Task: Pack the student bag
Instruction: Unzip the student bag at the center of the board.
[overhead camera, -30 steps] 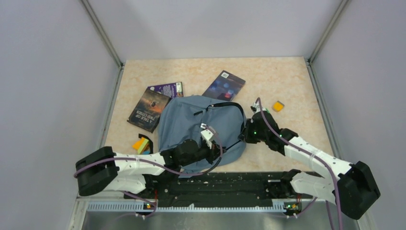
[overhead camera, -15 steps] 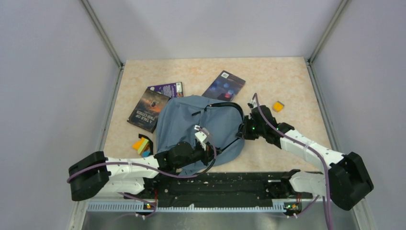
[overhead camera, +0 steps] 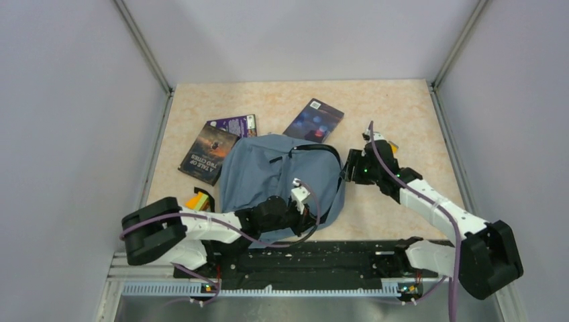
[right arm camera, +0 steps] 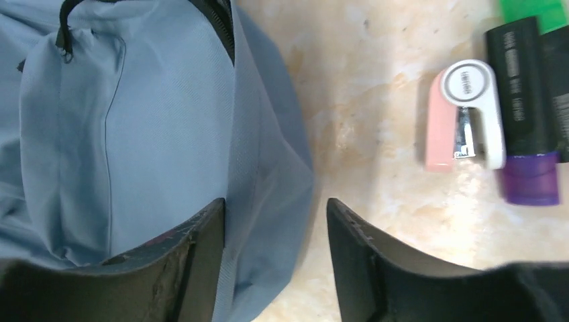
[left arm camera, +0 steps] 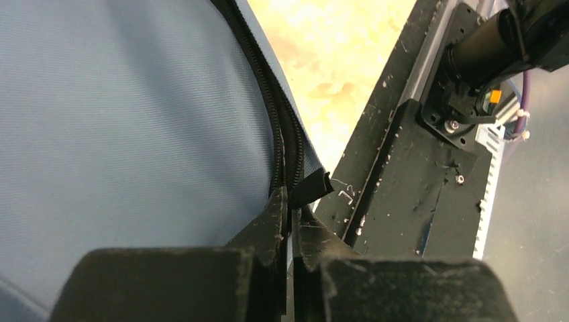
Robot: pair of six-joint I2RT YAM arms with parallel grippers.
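**Right gripper lets go at the bag's edge; left arm dips**

Since a second ago the right gripper [overhead camera: 351, 166] has drawn back from the student bag [overhead camera: 268, 171] and parted its fingers, and the left arm has dipped a little at the bag's near side.

Around the bag lie three books: a dark novel [overhead camera: 209, 154] and a purple book [overhead camera: 235, 125] at its far left, partly under its edge, and a dark blue book [overhead camera: 314, 119] behind it. A pink-and-white stapler [right arm camera: 463, 114] and a black marker with a purple end [right arm camera: 530, 114] lie just right of the bag. An orange-and-yellow item [overhead camera: 196, 201] sits at its near left.

The table [overhead camera: 402, 107] is beige and marbled, walled in pale grey, with a black rail [overhead camera: 335, 258] along its near edge. The bag lies flat at mid-table.

The left gripper [left arm camera: 290, 201] is pinched tight on a black zipper tab [left arm camera: 312, 186] at the bag's near right corner. The right gripper's fingers [right arm camera: 201, 248] stand moderately apart, holding nothing, one over the fabric, the other over bare table.
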